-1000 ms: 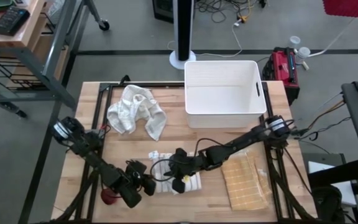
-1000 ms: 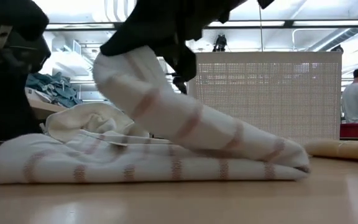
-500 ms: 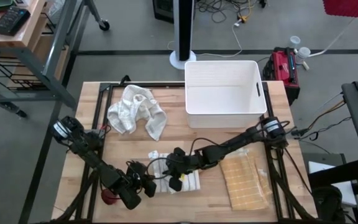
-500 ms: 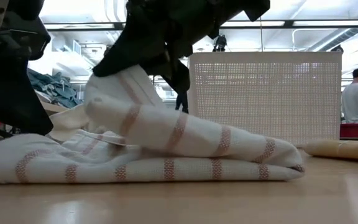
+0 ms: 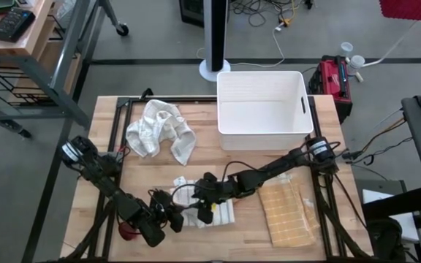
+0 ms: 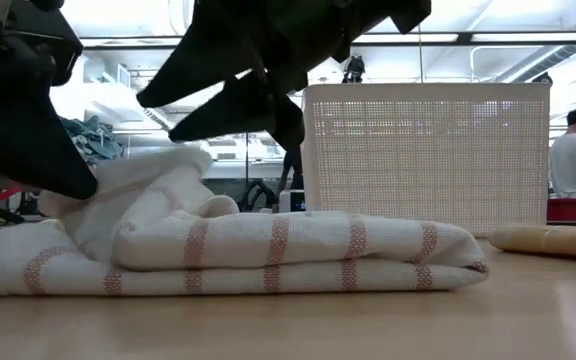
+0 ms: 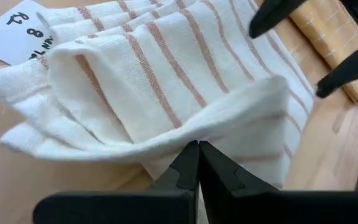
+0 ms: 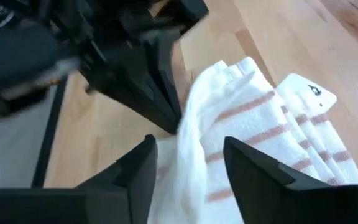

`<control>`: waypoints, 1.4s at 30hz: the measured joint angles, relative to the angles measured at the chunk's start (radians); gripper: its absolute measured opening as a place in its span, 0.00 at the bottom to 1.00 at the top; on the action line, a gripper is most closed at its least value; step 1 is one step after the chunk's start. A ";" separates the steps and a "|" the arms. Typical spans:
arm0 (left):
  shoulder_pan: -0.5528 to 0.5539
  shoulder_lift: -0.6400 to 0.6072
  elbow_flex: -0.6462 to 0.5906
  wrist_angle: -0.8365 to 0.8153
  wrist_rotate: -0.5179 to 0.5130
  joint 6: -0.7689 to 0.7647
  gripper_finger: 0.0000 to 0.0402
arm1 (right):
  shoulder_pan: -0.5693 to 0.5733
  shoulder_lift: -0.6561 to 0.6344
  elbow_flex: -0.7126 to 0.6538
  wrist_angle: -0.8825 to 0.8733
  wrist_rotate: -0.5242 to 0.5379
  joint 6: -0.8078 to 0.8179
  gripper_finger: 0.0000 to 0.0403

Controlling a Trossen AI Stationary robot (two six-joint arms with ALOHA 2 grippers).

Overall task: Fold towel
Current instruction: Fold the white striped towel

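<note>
**What the views hide or cut short**

In the high view the striped towel (image 5: 209,212) lies mostly under the two arms, so its outline cannot be traced. The low view cuts the right gripper (image 6: 230,92) off along the upper edge. The white paper tag (image 7: 14,32) is clipped at the left wrist picture's edge, its handwriting only partly readable. The left gripper's shut fingers show clearly.

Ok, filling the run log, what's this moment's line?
striped towel: folded over | right gripper: open, just above | left gripper: shut at towel edge
</note>
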 joint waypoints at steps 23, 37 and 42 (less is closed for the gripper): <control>-0.085 -0.016 0.477 -0.506 -0.153 0.238 0.00 | 0.006 0.025 -0.023 -0.197 0.015 -0.101 0.46; -0.085 -0.018 0.414 -0.519 -0.138 0.133 0.00 | 0.040 0.041 -0.012 -0.066 -0.094 -0.234 0.38; -0.085 -0.018 0.360 -0.460 -0.105 0.081 0.00 | 0.011 0.002 -0.013 -0.197 -0.096 -0.259 0.39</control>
